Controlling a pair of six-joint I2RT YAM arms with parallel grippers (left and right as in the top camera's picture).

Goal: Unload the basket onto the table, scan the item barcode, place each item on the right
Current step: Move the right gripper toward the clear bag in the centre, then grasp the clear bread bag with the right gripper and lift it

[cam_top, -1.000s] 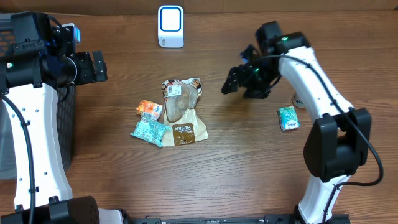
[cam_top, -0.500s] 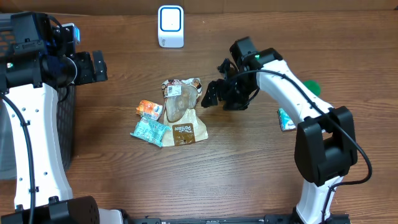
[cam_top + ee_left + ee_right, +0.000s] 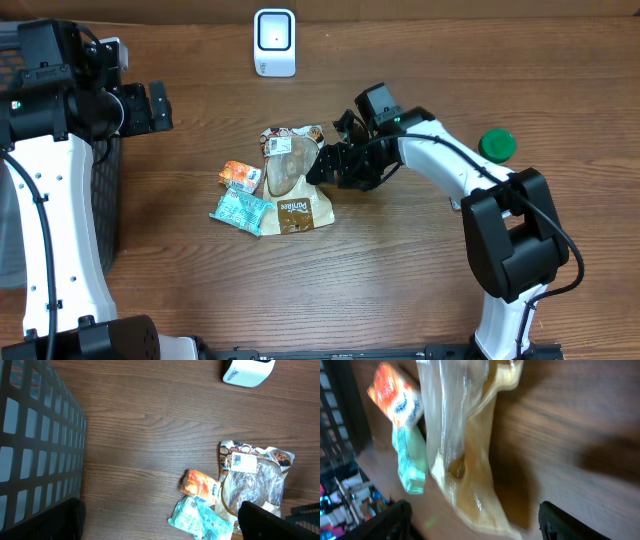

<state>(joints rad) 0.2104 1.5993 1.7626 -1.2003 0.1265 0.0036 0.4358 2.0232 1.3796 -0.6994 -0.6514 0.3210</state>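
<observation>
Left gripper [image 3: 158,107] far left, jaws wide; right gripper [image 3: 322,166] outstretched leftward, jaws parted.

Bare worktop [image 3: 380,290] lies open across the lower half of the overhead frame. At centre a heap of packets [image 3: 283,185] blocks passage, with the right pincer [image 3: 330,165] just beside it. A black basket [image 3: 112,210] walls the left edge, and a white scanner [image 3: 274,42] stands top centre.

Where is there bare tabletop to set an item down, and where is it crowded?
Bare wood: between the black mesh basket and the teal packet; the whole near strip below the brown-and-clear pouch. Crowded: the centre, with the open right gripper at the pouch.
</observation>
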